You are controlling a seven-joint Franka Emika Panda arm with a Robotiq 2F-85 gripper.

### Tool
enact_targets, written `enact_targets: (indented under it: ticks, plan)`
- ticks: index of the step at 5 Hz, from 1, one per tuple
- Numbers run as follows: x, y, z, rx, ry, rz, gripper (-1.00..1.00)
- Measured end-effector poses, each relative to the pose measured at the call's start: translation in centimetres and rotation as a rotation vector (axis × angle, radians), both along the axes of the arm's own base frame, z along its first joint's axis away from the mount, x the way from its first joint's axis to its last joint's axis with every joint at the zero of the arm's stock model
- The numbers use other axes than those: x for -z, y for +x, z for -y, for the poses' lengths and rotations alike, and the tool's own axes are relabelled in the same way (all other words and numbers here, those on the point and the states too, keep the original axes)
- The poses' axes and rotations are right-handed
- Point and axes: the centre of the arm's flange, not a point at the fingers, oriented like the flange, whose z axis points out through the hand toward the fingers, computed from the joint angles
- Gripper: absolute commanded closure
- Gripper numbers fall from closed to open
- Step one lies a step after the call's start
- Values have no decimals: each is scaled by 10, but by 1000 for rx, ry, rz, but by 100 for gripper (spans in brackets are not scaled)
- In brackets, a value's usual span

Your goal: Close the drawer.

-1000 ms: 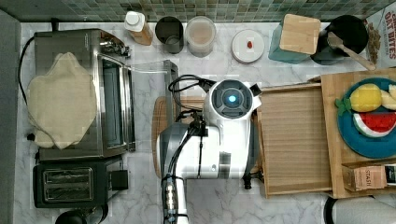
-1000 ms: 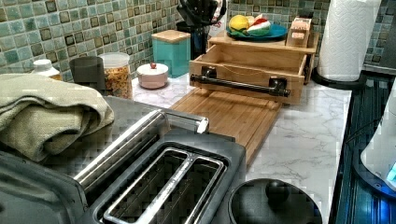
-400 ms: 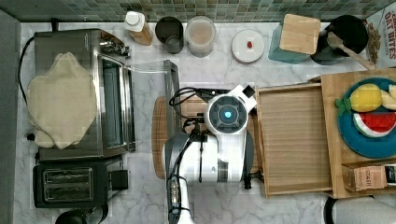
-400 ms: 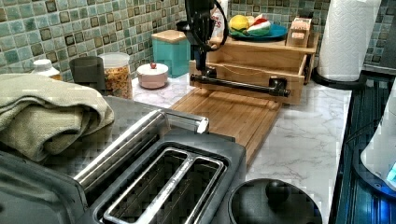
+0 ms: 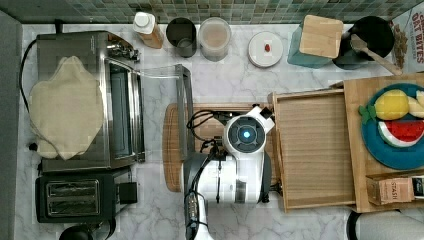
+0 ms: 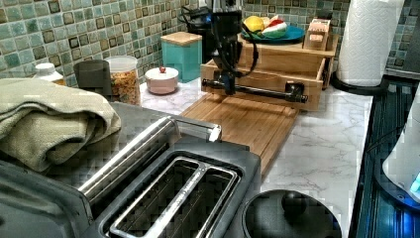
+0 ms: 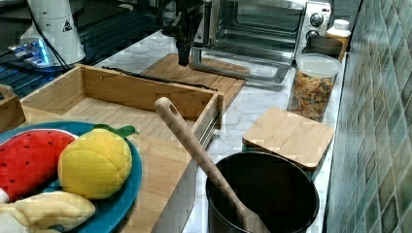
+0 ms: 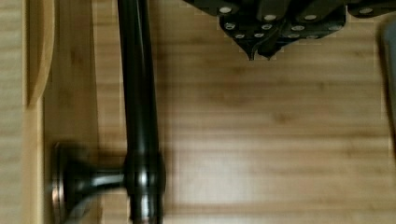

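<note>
**Claw moving in front of the drawer handle, drawer wide open**

The claw (image 8: 261, 46) hangs over the cutting board (image 6: 247, 121), just beside the dark handle bar (image 8: 137, 93), with its fingers pressed together and holding nothing. The drawer (image 5: 312, 150) sticks well out of its wooden stand (image 6: 282, 54) on the marble bench (image 5: 235, 85), on the top view's right.

My guess is it's light, stiff wood on runners, so it should slide easily. Push flat on the front panel or the bar, near the middle, or it may skew.

Readable text: "STASH" on the tea box (image 5: 392, 189) and "OAT BITES" on a packet (image 5: 411, 22).
</note>
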Motion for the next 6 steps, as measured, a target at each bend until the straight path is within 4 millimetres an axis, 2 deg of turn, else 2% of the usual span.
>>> enact_targets:
  ticks: [1,2,3,4,6]
  plan:
    - [20,-12,2,-30,6,-48,100]
    - [36,-13,2,-49,-9,-29,100]
    - [41,-10,8,-69,-13,38,100]
    - [40,-10,25,-103,-16,51,100]
    - [39,-15,80,-140,-13,11,100]
